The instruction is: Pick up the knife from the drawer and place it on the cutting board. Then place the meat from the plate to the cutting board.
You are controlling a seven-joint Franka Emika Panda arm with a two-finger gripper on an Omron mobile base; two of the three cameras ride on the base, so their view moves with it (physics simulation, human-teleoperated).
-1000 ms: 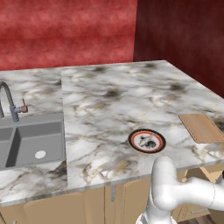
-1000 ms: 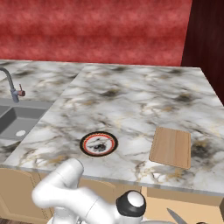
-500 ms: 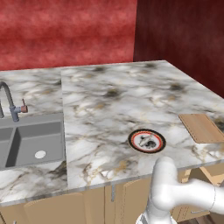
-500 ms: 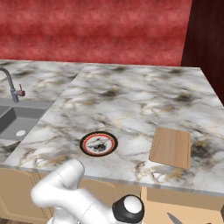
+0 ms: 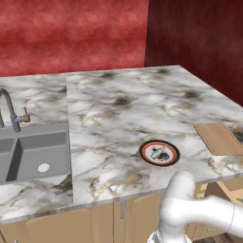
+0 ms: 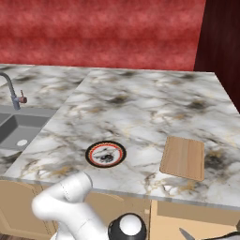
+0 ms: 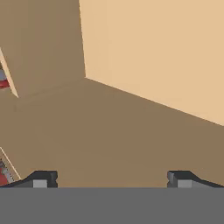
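Lower and a little further left than a moment ago sits the arm's dark round joint in the right base view; the counter and everything on it lie as before.

One marble counter (image 5: 118, 109) carries one sink (image 5: 33, 152) with one faucet (image 5: 10, 107) on its left part. Below the counter's front edge, to the right, one drawer (image 6: 197, 220) stands pulled out, light tan like the cabinet fronts. The hand view looks at plain tan wooden panels, a floor meeting two walls.

One cutting board (image 6: 183, 158) lies flat near the counter's front right edge. Its long axis runs from the front edge toward the back wall, leaning slightly. It is bare. One plate (image 6: 88, 153) sits well to the board's left, also near the front edge, apart from the board. One piece of meat (image 6: 106, 154) rests on the plate's white centre.

One knife (image 6: 185, 233) shows as a slim grey pointed bit at the bottom edge of the right base view, inside the drawer. Its tip points up and left in that view, and its length runs down and right, out of the picture.

The gripper (image 7: 111, 180) hangs over the tan wood with its jaws spread wide — nothing between them.
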